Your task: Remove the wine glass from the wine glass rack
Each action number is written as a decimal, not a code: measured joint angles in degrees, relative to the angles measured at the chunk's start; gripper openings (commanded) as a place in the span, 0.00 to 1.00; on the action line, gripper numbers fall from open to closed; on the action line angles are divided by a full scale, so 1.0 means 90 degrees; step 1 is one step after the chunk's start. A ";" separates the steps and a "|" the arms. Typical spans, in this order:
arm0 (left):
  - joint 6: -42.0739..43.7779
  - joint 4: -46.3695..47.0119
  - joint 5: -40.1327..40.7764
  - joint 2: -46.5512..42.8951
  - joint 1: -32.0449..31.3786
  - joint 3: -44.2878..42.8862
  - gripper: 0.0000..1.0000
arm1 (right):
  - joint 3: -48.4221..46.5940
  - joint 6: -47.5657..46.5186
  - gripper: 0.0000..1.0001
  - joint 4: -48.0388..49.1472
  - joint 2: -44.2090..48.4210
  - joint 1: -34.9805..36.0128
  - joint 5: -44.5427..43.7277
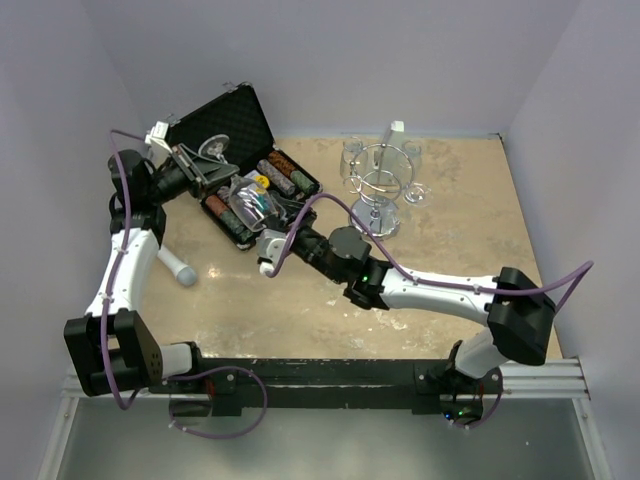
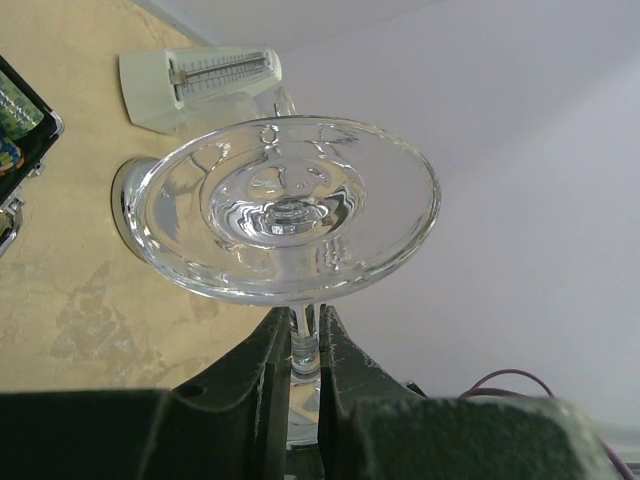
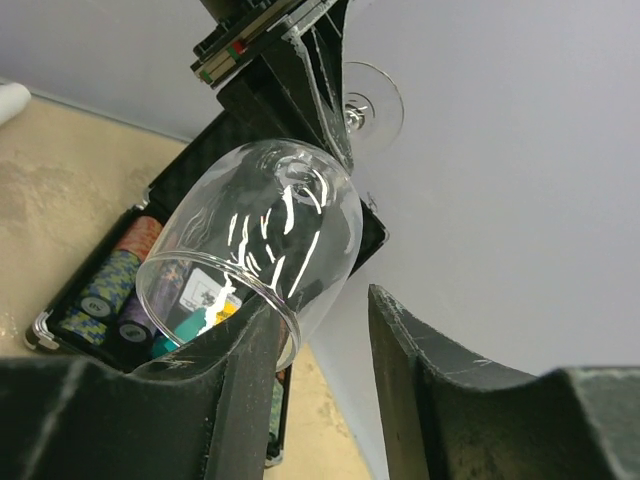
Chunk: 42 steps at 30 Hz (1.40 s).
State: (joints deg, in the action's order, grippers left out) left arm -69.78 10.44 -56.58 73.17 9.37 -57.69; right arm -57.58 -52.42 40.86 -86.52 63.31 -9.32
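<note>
Clamping the wine glass (image 2: 290, 205) by its stem, the left gripper (image 2: 303, 345) held it well left of the rack (image 1: 378, 185); the right gripper (image 3: 325, 305) was partly open beside its bowl.

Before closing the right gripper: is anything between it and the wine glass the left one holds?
Nothing visible. The wine glass bowl lies right at the open right gripper, rim beside one finger. The left gripper is shut on its stem; the open case lies beyond the glass, not between.

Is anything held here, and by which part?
The left fingers pinch the wine glass by its stem, near the bowl; the right gripper is open.
</note>
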 measured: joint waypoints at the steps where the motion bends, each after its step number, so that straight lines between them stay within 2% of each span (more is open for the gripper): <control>1: -0.0012 -0.0019 -0.0002 0.0000 0.0000 0.0019 0.00 | 0.0000 -0.0058 0.41 0.0029 -0.0027 0.0000 -0.0036; 8: -0.0112 -0.0051 -0.0002 0.0000 0.0000 0.0046 0.00 | 0.0000 -0.0260 0.41 0.0095 -0.0056 0.0002 -0.0221; 12: -0.0131 -0.0053 0.0000 0.0000 0.0000 0.0049 0.00 | 0.0000 -0.0396 0.35 0.0172 -0.0107 0.0002 -0.0243; 26: -0.0007 -0.0223 -0.0022 0.0000 0.0002 0.0049 0.00 | -0.0233 -0.1047 0.44 0.0862 -0.0816 0.0000 -0.0512; 27: 0.0007 -0.0226 -0.0017 0.0000 0.0002 0.0049 0.00 | -0.0255 -0.1064 0.46 0.0869 -0.0848 0.0000 -0.0532; 28: 0.0022 -0.0221 -0.0012 0.0002 0.0002 0.0049 0.00 | -0.0260 -0.1064 0.54 0.0872 -0.0852 0.0000 -0.0534; 32: 0.0109 -0.0216 -0.0032 0.0002 0.0000 0.0044 0.00 | -0.0279 -0.1073 0.76 0.0833 -0.0818 -0.0005 -0.0554; 36: 0.0338 -0.0228 -0.0104 0.0104 0.0005 -0.0138 0.00 | -0.0279 -0.1064 0.95 0.0022 -0.0476 -0.0019 -0.0478; 42: 0.0780 -0.0556 -0.0612 0.0736 0.0117 -0.1115 0.00 | 0.0015 -0.1263 0.99 -0.2001 0.1258 -0.0187 0.0386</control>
State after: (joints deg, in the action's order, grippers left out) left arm -62.76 5.43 -62.08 79.79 10.41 -67.72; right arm -57.45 -63.79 22.85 -75.20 61.63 -5.85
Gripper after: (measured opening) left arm 0.180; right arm 0.977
